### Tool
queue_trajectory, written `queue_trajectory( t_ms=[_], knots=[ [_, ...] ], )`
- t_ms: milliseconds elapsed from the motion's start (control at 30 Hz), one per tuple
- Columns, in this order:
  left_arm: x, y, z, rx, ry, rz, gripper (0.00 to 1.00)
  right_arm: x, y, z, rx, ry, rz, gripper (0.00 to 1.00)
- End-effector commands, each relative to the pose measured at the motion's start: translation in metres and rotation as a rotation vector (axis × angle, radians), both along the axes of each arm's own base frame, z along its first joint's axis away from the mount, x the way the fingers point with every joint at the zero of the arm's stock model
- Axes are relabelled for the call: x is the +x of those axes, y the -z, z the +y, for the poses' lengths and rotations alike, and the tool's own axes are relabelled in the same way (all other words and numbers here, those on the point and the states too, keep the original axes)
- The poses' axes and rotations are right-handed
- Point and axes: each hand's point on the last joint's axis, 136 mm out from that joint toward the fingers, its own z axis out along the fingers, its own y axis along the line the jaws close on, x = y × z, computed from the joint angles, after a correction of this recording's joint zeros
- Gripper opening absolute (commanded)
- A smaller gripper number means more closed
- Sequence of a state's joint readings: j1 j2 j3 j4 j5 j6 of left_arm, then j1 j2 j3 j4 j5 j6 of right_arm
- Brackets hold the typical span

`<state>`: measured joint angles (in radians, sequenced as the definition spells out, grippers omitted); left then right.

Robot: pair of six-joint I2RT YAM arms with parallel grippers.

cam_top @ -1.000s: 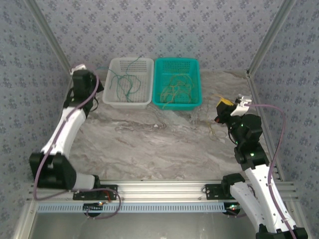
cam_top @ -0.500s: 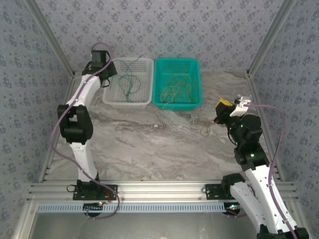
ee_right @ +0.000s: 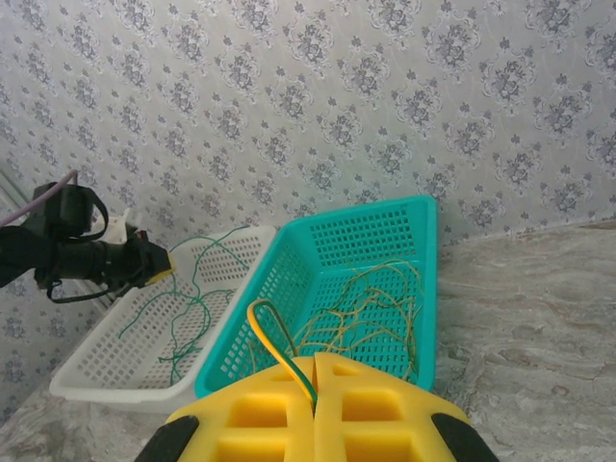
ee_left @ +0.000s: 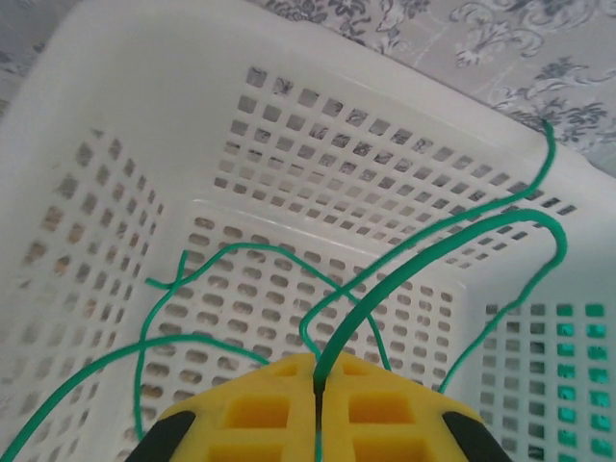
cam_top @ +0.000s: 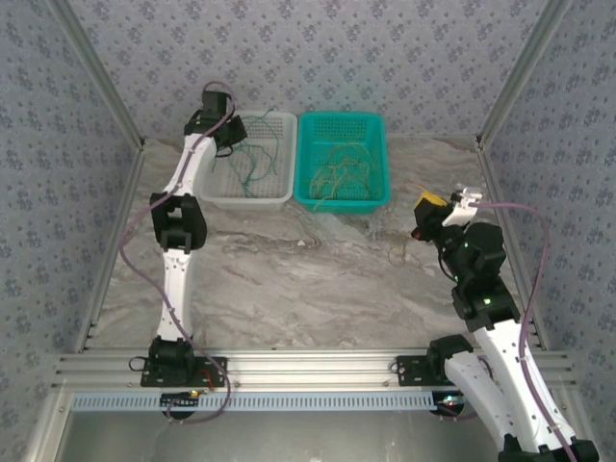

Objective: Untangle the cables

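Now the sorting step is going on: the left claw point(ee_left: 318, 399) is pinching a green cable point(ee_left: 385, 289) tight over the white basket point(ee_left: 125, 77) at the far-left corner of the bench point(cam_top: 289, 279) — the right claw point(ee_right: 315, 380) is clamping a yellow cable point(ee_right: 272, 346) near the right edge, short of the teal basket point(ee_right: 429, 289). Next, I judge, the left claw needs opening so its strand drops in.

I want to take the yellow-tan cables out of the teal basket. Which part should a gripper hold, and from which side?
Probably from straight above: the walls of the teal basket block the sides. Pinch one loop at the edge of the yellow-tan cables, where strands lie apart.
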<state>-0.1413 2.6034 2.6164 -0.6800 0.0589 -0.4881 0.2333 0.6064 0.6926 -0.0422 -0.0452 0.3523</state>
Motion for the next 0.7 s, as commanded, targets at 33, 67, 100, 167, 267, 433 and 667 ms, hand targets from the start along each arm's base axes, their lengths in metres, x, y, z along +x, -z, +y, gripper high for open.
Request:
queue_trajectory(
  t_ms=[33,67,100,167,267,433,667],
  knots=[
    [-0.02,0.042,0.006,-0.033,-0.038,0.171,0.08,-0.005,-0.004,0.001,0.02,-0.006,-0.009,0.0],
    [-0.021,0.05,0.008,-0.041,-0.049,0.191,0.08,-0.004,-0.003,0.002,0.019,-0.006,-0.008,0.0],
    [-0.024,0.056,0.009,-0.046,-0.061,0.212,0.08,-0.004,-0.003,0.002,0.019,-0.007,-0.008,0.0],
    [-0.029,0.063,0.01,-0.051,-0.062,0.241,0.08,-0.004,-0.004,0.002,0.019,-0.009,-0.011,0.0],
    [-0.035,0.066,0.011,-0.038,-0.056,0.268,0.1,-0.004,-0.004,0.002,0.015,-0.005,-0.011,0.0],
    [-0.051,0.075,0.002,-0.064,-0.004,0.339,0.09,-0.003,-0.003,0.003,0.019,-0.006,-0.011,0.0],
    [-0.064,0.061,-0.005,-0.019,0.028,0.319,0.33,0.0,-0.001,0.007,0.022,-0.016,-0.005,0.0]
  ],
)
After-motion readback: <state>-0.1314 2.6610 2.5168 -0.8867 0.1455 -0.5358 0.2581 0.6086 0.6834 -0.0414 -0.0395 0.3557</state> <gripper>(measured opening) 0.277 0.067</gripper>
